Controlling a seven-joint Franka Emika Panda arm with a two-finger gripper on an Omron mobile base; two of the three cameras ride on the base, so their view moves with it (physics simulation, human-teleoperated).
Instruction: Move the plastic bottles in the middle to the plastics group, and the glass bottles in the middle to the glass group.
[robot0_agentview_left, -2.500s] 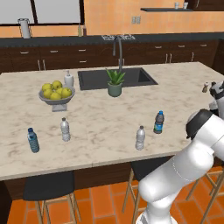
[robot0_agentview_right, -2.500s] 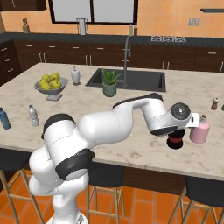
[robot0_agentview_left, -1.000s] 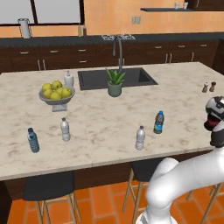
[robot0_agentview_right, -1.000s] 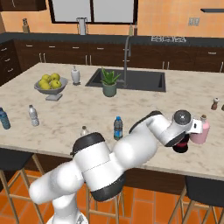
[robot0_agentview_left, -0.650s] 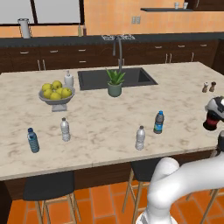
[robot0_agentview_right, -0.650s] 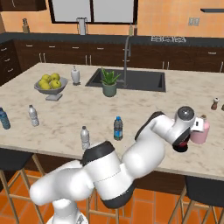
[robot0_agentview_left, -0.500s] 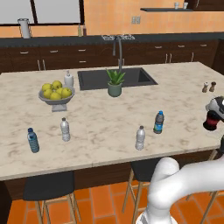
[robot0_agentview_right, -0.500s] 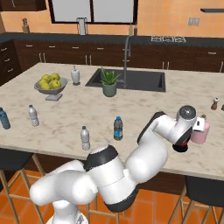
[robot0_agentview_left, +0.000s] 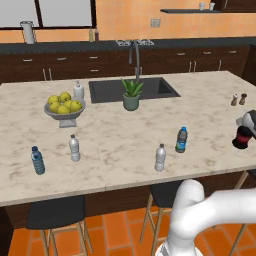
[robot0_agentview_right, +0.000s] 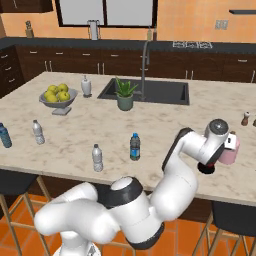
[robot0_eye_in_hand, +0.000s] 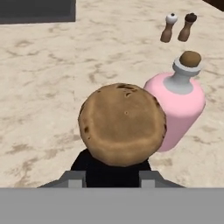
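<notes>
Near the right end of the island counter (robot0_agentview_left: 125, 145), close to its front edge, you have the gripper (robot0_agentview_right: 212, 162) clamped on the dark glass bottle (robot0_agentview_left: 243, 138), whose red label band shows in the left base view. Your hand camera looks straight down on that bottle's brown cork top (robot0_eye_in_hand: 122, 124), with the black body just visible beneath it. Whether the bottle's base rests on the counter you cannot tell.

Just beside it, on the side toward the right end, stands the pale pink bottle (robot0_eye_in_hand: 177, 105), upright with a grey neck and a brown stopper; the two look to be touching or nearly so. Farther back along the same end you can see the salt and pepper shakers (robot0_eye_in_hand: 178, 27), side by side.

Around the middle of the front edge stand the clear water bottle (robot0_agentview_left: 160, 158) and the dark bottle with blue label (robot0_agentview_left: 181, 139), near each other and upright. Toward the left end, the plastics group waits: a clear bottle (robot0_agentview_left: 74, 148) and a lighter blue bottle (robot0_agentview_left: 37, 160). Behind them sits a fruit bowl (robot0_agentview_left: 64, 107), with a potted plant (robot0_agentview_left: 131, 95) at the sink's front.
</notes>
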